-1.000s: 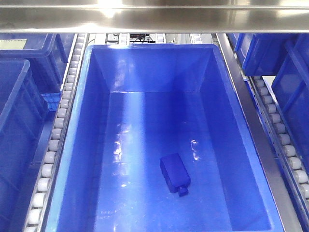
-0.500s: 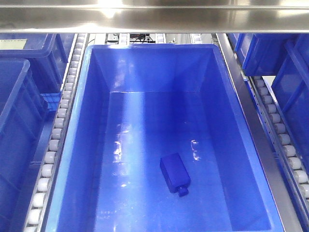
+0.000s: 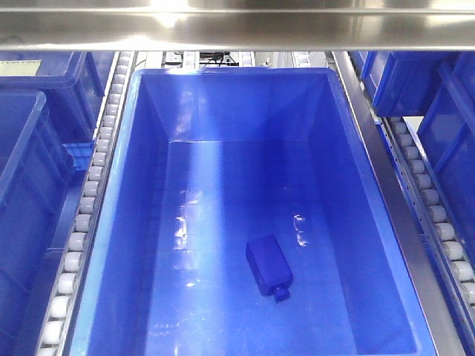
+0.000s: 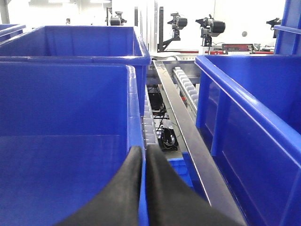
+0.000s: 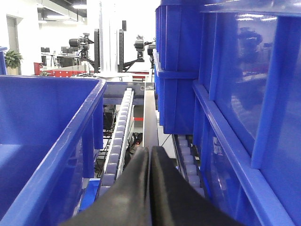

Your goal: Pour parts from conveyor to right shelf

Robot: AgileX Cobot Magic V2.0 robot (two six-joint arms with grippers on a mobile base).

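The part, a small bright-blue block (image 3: pixel 269 265) with a nub at its near end, lies flat on the floor of a large blue bin (image 3: pixel 119 222) on the right shelf (image 3: pixel 371 133). Neither gripper shows in the front view. In the left wrist view my left gripper (image 4: pixel 144 149) is shut and empty, in the air in front of the bins. My right gripper (image 5: pixel 150 149) is shut and empty, above a steel rail (image 5: pixel 149 117) between roller lanes. The conveyor is out of view.
White roller lanes (image 3: pixel 93 185) run on both sides of the middle bin. More blue bins stand left (image 3: pixel 22 170) and right (image 3: pixel 438 96). A steel crossbar (image 3: pixel 237 22) spans the top. Stacked bins (image 5: pixel 225 94) rise close to the right of the right gripper.
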